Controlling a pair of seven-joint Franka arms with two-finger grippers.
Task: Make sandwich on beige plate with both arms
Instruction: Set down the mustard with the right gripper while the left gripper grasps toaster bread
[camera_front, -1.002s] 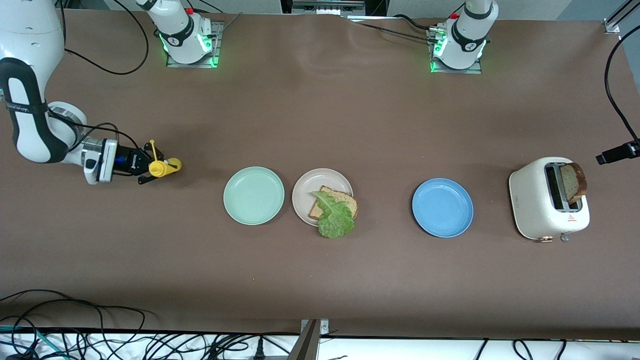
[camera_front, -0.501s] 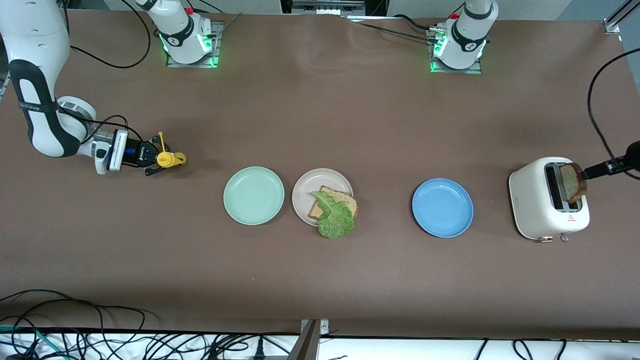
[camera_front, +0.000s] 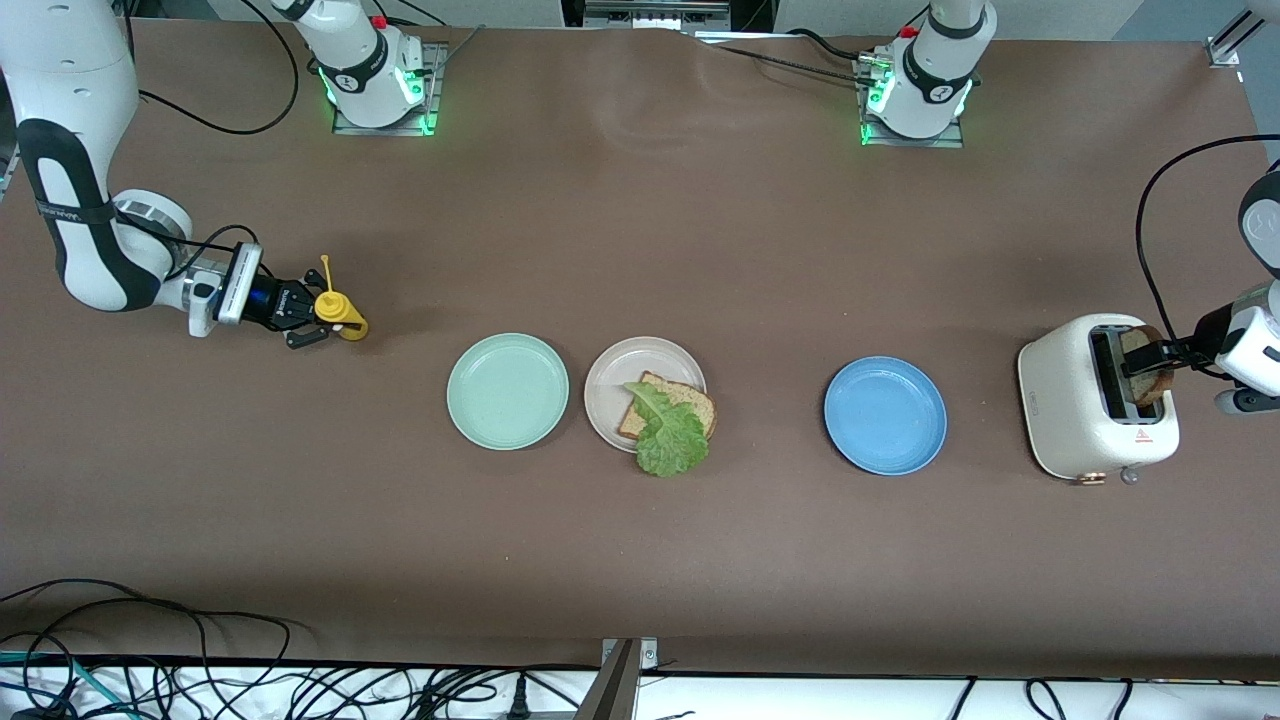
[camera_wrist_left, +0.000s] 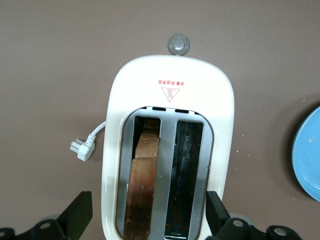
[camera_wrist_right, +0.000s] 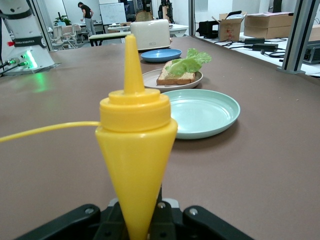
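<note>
The beige plate (camera_front: 620, 370) holds one brown bread slice (camera_front: 692, 400) with a green lettuce leaf (camera_front: 670, 435) on it; the leaf hangs over the rim nearer the camera. A second bread slice (camera_front: 1150, 387) stands in the toaster's (camera_front: 1075, 420) slot. My left gripper (camera_front: 1152, 356) is open over that slice, and in the left wrist view its fingers (camera_wrist_left: 80, 215) straddle the toaster (camera_wrist_left: 172, 100) and bread (camera_wrist_left: 142, 185). My right gripper (camera_front: 312, 318) is shut on a yellow squeeze bottle (camera_front: 338, 308), held upright at the right arm's end of the table.
A mint-green plate (camera_front: 507, 390) lies beside the beige plate, toward the right arm's end. A blue plate (camera_front: 885, 415) lies between the beige plate and the toaster. The toaster's white plug (camera_wrist_left: 82, 147) lies on the table beside it.
The left arm came in from the table's end and its gripper is now over the bread in the toaster. The right gripper turned the yellow bottle a little.
</note>
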